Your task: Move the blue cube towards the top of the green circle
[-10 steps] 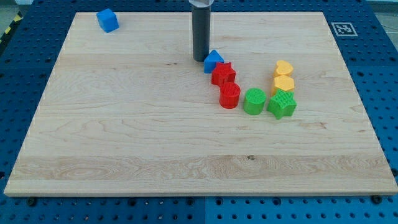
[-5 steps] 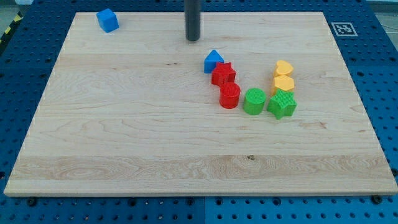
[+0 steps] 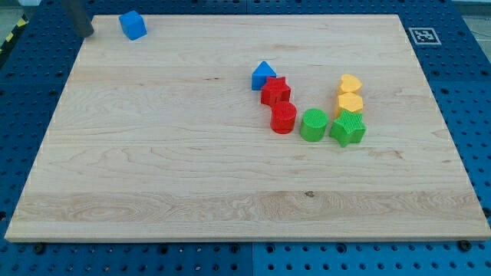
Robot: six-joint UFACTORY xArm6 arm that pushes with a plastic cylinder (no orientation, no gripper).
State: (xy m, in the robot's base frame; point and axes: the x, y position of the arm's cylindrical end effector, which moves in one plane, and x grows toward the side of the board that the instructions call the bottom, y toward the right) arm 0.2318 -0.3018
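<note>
The blue cube (image 3: 132,24) sits near the board's top left corner. The green circle (image 3: 313,125) stands right of the middle, far from the cube. My tip (image 3: 86,34) shows as a dark blurred rod at the view's top left. It is a short way left of the blue cube, at the board's left edge, and apart from the cube.
A blue triangle block (image 3: 263,75), a red star (image 3: 275,91) and a red circle (image 3: 283,117) run in a touching line just left of the green circle. A green star (image 3: 347,128), a yellow hexagon (image 3: 350,103) and a yellow heart (image 3: 350,83) sit in a row on its right.
My tip has swept from beside the blue triangle block up and far to the left, ending left of the blue cube. No block has moved.
</note>
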